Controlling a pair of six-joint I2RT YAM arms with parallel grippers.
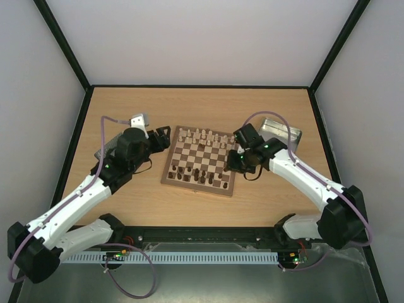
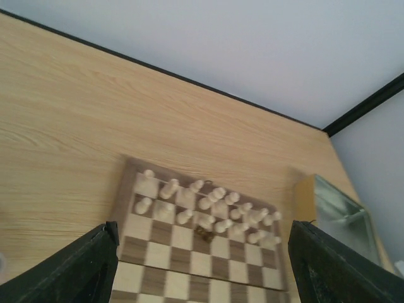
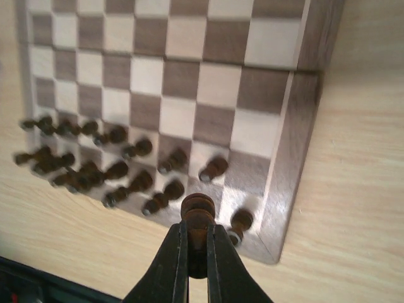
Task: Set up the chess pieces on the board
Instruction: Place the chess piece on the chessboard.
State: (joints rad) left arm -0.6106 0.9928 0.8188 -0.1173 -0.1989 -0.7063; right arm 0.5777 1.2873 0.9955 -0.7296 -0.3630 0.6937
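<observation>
Dark piece (image 3: 197, 213), pinched in right gripper (image 3: 197, 243): lower upright onto vacant square of board (image 3: 293, 145), probably beside corner; left gripper (image 2: 208, 265) spread, empty.

Your right gripper (image 3: 197, 243) has both fingers pinched tight on a dark brown piece (image 3: 197, 211), whose round top shows just above the fingertips. It sits in frame over the near corner of the board (image 3: 281, 183). You can't tell from here whether it touches the board. The other dark pieces (image 3: 95, 167) stand in two rough rows along that edge and blur out toward the left. A corner piece (image 3: 240, 220) stands just right of the held one. The light wood table (image 3: 360, 189) shows on the right.
</observation>
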